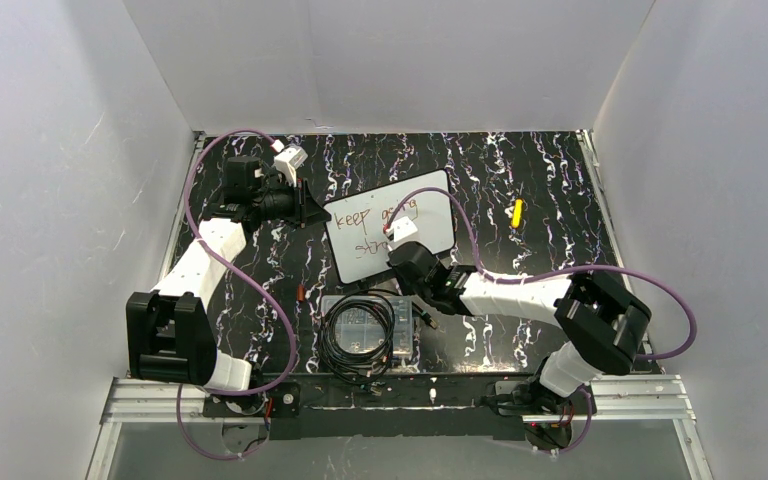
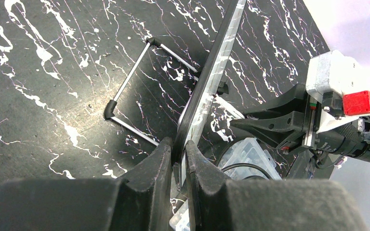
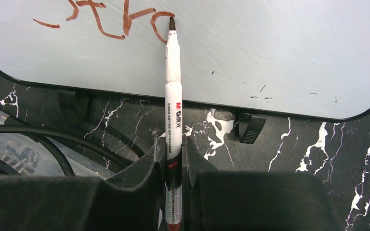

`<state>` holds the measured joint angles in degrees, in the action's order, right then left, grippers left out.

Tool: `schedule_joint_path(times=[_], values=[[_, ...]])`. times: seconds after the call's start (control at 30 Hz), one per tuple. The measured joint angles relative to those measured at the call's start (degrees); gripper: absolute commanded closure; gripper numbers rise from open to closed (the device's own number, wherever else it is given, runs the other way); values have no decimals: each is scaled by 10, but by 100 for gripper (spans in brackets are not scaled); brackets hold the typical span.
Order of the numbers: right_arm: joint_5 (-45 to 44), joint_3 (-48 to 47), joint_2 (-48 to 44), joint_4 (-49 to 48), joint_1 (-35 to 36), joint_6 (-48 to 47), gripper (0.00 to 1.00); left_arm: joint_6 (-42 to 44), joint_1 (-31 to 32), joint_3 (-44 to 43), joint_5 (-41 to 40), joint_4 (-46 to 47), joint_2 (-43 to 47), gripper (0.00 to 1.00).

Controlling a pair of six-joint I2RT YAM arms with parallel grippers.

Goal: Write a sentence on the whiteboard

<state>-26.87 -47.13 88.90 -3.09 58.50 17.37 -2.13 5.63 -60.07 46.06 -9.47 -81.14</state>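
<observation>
Plainly, the left gripper (image 2: 179, 144) is closed on the left edge of the whiteboard (image 1: 438, 232), which stands tilted near the middle of the black marbled desk (image 1: 540, 180), probably to steady it against the writing pressure. The right gripper (image 3: 173, 144) is clamped around a slim white marker (image 3: 173, 96). Its dark tip touches the smooth, black-rimmed, round-cornered surface where the reddish-brown sentence (image 3: 120, 19) stops partway through its second line.

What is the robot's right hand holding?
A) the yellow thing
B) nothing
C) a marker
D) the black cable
C: the right gripper is shut on a white marker, whose tip is at the whiteboard.
</observation>
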Motion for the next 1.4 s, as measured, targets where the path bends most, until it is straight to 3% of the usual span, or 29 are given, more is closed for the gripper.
schedule_joint_path(times=[1.4], values=[[12,-1,4,9,-7,20,99,0,-2,0,3,0,0,100]])
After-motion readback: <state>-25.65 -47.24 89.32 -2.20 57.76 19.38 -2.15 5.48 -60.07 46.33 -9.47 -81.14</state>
